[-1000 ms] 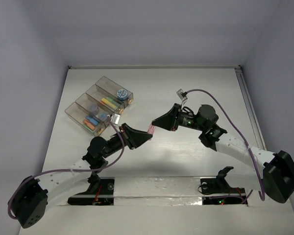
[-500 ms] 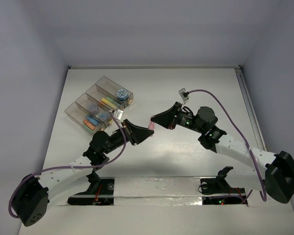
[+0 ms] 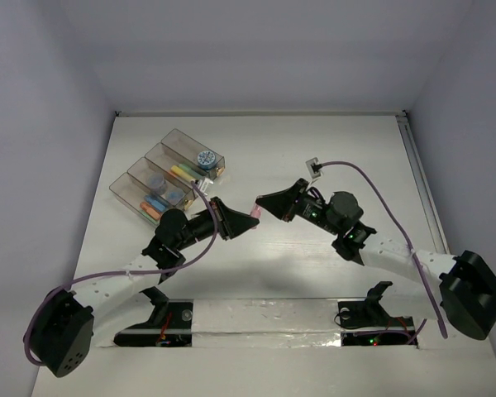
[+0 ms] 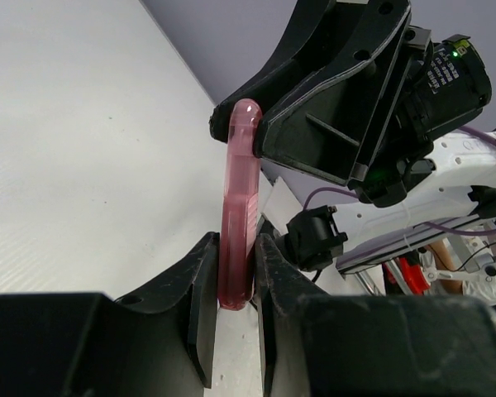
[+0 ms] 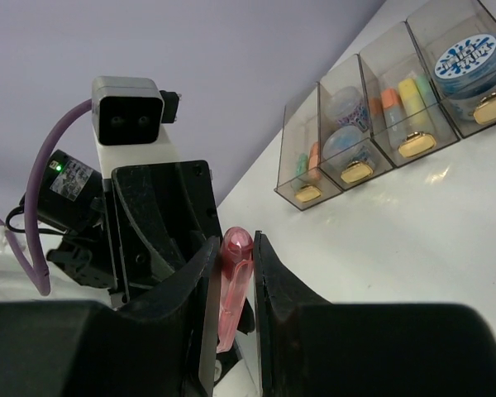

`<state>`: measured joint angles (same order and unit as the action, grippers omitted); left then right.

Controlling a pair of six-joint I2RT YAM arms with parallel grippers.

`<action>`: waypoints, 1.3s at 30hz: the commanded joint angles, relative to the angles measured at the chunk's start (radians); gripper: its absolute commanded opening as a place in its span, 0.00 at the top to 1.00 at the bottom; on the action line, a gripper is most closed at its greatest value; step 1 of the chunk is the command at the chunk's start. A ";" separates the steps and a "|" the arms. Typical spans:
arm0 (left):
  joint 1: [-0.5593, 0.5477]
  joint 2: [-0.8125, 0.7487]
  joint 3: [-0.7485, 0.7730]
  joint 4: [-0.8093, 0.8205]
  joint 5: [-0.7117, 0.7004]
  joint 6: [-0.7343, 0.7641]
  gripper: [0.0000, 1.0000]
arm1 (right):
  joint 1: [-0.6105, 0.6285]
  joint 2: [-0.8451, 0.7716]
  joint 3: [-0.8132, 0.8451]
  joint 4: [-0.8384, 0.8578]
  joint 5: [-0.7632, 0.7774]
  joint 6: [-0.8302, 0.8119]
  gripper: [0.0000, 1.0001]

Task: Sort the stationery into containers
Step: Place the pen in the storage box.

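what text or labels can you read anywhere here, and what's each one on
Nothing reads clearly.
White print on top of the round blue roll: too blurred to read.
Small white print on the right arm's motor: too small to read.
The pink pen: no marking seen.

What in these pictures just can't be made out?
Pen: in the top view, only a pink speck between the left tool and the right tool.
Containers: last box cut off by the picture's corner, right wrist view; the leftmost box's contents are dim smears behind tinted plastic.
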<state>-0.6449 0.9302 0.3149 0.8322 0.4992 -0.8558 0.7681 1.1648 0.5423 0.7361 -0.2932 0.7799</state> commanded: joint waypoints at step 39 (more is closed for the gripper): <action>0.482 -0.206 0.062 -0.505 -0.774 -0.029 1.00 | 0.135 -0.541 -0.147 -0.667 0.503 -0.028 0.19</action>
<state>-0.2180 0.7349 0.3447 0.4812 -0.2134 -0.8925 0.8978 0.6277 0.3954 0.1066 0.1768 0.7921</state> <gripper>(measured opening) 0.156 0.805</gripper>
